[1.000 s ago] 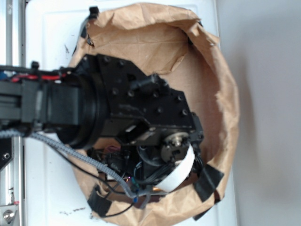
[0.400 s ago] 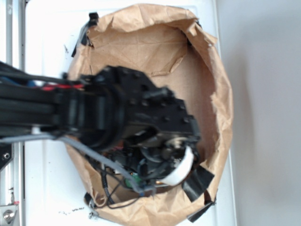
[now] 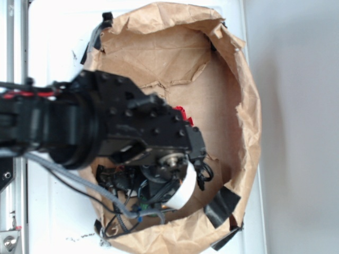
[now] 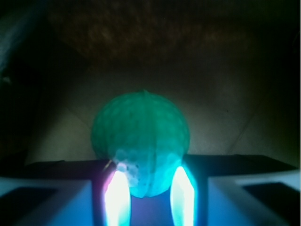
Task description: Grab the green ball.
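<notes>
Jaws closed on green ball (image 4: 140, 141), round, dimpled, glowing teal

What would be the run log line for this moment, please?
phase: grasp | gripper: fingers either side of green ball, closure unclear | red wad: partly visible beside arm | place: inside paper bag

Exterior view: evenly lit and bright; the white tabletop (image 3: 53, 32) is overexposed; the black robot arm (image 3: 79, 127) is slightly blurred.
Wrist view: very dim, edges lost in shadow; the dimpled green ball (image 4: 140, 141) is tinted cyan; glare is seen on the fingers (image 4: 116, 200).
</notes>
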Action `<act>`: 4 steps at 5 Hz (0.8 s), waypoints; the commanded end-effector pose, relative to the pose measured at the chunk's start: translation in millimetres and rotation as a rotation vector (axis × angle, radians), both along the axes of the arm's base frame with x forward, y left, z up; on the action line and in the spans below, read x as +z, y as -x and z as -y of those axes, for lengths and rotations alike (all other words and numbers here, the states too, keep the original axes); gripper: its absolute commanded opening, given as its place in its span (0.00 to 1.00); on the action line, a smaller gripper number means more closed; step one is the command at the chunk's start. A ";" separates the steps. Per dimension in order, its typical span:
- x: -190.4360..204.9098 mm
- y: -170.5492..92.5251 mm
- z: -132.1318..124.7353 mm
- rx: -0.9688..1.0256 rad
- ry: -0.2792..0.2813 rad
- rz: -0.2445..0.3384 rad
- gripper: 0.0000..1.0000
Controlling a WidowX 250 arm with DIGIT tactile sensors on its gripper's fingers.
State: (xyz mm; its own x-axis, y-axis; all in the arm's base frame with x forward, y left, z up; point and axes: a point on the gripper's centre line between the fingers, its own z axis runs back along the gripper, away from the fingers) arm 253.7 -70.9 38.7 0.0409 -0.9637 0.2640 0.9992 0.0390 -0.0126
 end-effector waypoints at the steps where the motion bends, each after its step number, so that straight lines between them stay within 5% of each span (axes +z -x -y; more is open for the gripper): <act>1: 27.8 -25.7 -15.7 0.135 0.030 0.094 0.00; 2: 44.7 -38.1 -38.3 0.384 0.013 0.141 0.00; 4: 64.4 -29.8 -61.3 0.880 -0.077 0.128 0.00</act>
